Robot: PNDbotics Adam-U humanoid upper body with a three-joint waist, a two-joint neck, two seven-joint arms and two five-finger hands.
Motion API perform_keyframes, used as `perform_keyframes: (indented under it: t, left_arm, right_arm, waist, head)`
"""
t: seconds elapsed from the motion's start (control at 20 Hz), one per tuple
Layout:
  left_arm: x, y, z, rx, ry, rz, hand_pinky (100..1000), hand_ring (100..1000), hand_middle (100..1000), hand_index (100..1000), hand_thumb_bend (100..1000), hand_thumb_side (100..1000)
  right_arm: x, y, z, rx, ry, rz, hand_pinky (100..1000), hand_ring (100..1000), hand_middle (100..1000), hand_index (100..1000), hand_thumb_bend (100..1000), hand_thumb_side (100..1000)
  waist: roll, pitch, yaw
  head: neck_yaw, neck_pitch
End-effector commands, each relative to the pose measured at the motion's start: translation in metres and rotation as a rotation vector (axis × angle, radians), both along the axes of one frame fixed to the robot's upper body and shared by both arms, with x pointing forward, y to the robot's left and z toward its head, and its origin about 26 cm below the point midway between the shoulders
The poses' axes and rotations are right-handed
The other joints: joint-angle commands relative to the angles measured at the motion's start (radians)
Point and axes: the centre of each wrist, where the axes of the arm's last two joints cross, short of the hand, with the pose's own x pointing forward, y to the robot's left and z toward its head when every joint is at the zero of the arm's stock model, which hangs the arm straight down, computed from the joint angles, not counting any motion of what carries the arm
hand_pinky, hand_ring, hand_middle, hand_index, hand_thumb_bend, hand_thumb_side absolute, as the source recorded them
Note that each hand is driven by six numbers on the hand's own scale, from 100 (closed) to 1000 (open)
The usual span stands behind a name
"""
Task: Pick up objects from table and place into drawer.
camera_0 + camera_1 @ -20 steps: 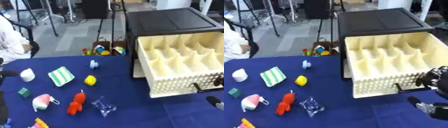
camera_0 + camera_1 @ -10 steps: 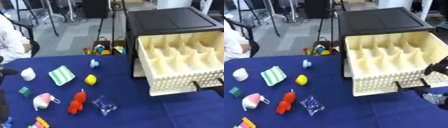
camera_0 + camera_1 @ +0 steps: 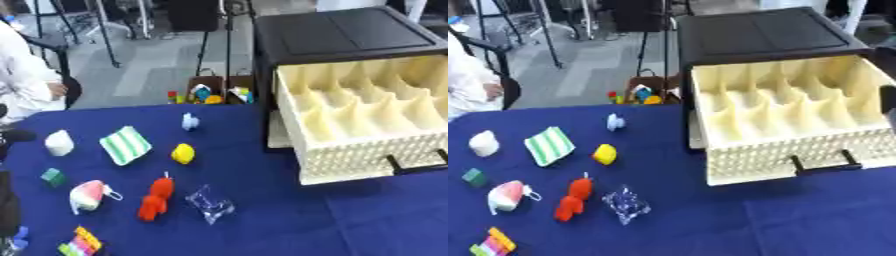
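Cream plastic divided drawer: pulled open from black cabinet, its black handle now free; the right hand, at the handle a second ago, is now a dark shape at the right edge, right eye view only. Left hand: dark shape at left edge, left eye view only; finger state cannot be told. Red toy figure, yellow block, green-striped cloth: unmoved on blue tablecloth, outside drawer.

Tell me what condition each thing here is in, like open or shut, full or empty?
Drawer: pulled open, compartments empty.
Cabinet: black, top shut flat.
Handle: free, nothing on it.
Striped cloth: lying flat on the table.
Yellow block: resting on the table.
Red toy: lying down.
Clear wrapper: crumpled.
White lump: sitting upright.
Table: covered in blue cloth.
Robot hands: not clearly visible.
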Motion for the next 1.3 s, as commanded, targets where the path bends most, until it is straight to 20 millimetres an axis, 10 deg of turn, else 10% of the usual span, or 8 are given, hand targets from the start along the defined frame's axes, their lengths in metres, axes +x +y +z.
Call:
perform_keyframes:
  t: [0.05,0.45,0.7,1.3]
  left_arm:
    - [-0.002,0.005,0.007,0.019,-0.026,0.013,605,804,744,896,100,909]
    - [-0.002,0.004,0.007,0.018,-0.026,0.011,605,804,745,896,100,909]
    - [-0.002,0.006,0.007,0.014,-0.024,0.015,606,804,746,897,100,905]
    - [-0.004,0.011,0.004,0.002,-0.007,0.035,609,821,754,903,105,883]
  right_arm:
    - [-0.004,0.002,0.013,0.064,-0.077,0.045,100,100,100,652,153,529]
    - [-0.005,0.006,0.031,0.203,-0.19,0.147,100,100,100,694,115,556]
    - [-0.006,0.009,0.041,0.33,-0.287,0.223,100,300,271,760,100,631]
    - [0.006,0.035,0.041,0.583,-0.542,0.504,747,795,789,876,100,943]
  waist:
    - [-0.002,-0.017,0.002]
    - [0.001,-0.016,0.006]
    - [0.003,-0.028,0.009]
    - [0.016,-0.071,0.017]
  head:
    - [0.009,0.03]
    - [0.024,0.053]
    - [0.042,0.075]
    - [0.098,0.148]
